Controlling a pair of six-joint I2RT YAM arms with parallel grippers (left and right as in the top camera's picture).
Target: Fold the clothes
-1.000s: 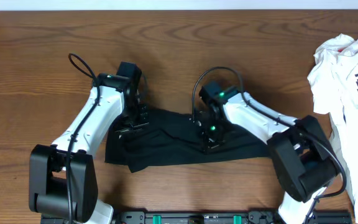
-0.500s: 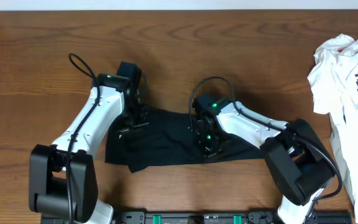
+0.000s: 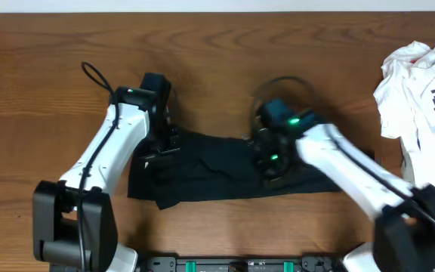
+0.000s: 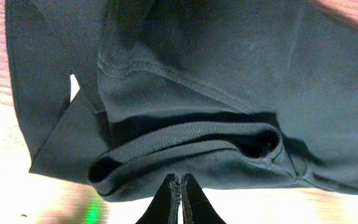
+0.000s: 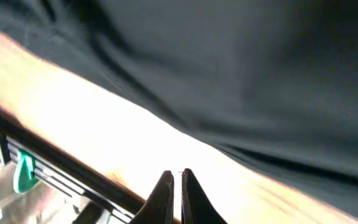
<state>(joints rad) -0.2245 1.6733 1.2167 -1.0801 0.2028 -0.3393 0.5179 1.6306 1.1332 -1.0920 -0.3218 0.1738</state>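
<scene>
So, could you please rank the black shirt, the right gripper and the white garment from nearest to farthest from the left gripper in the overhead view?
From the left gripper:
1. The black shirt, right under it, at the shirt's left end.
2. The right gripper, off to its right, over the shirt's right part.
3. The white garment, at the table's far right edge.

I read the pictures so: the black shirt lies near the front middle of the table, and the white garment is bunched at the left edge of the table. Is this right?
Not fully. The white garment is bunched at the right edge of the table, not the left; the overhead view shows it. The black shirt does lie near the front middle of the table.
</scene>
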